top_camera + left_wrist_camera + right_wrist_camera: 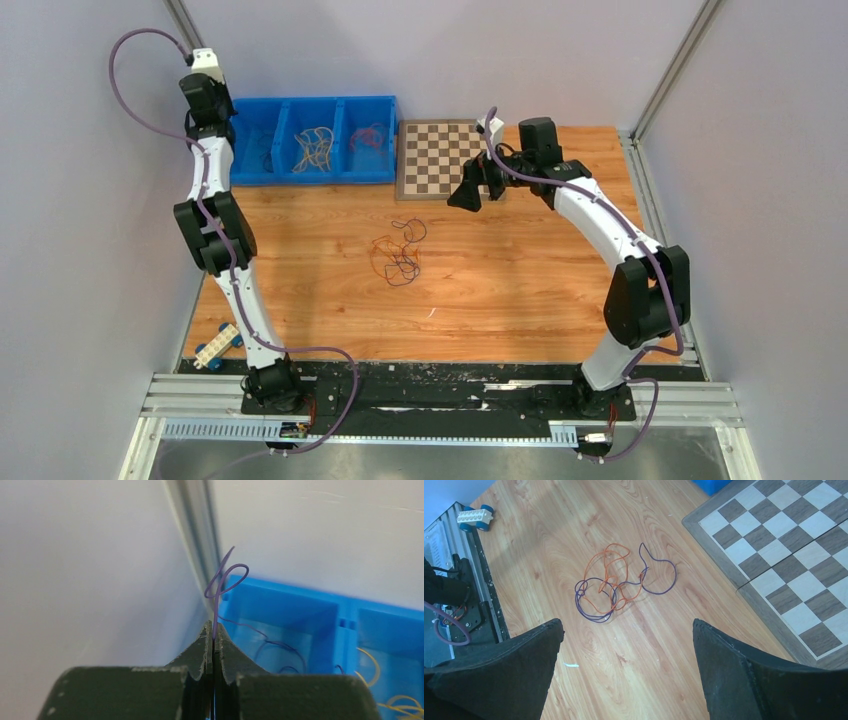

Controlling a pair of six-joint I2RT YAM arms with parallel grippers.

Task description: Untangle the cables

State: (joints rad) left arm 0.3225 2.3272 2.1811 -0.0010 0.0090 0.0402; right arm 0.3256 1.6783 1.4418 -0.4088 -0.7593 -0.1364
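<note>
A loose tangle of orange and dark purple cables (398,250) lies on the wooden table, and also shows in the right wrist view (621,582). My left gripper (214,632) is shut on a thin purple cable (222,582) that loops up from its tips. It hangs over the left compartment of the blue bin (310,605), at the far left of the top view (222,128). That compartment holds more purple cables (280,647). The middle one holds yellow cables (315,148) and the right one red cables (368,137). My right gripper (626,622) is open and empty, above and to the right of the tangle (470,195).
A chessboard (440,158) lies right of the blue bin (315,175). A white toy block with blue wheels (216,346) sits at the near left edge. A small white scrap (570,665) lies on the wood. Grey walls stand close on both sides.
</note>
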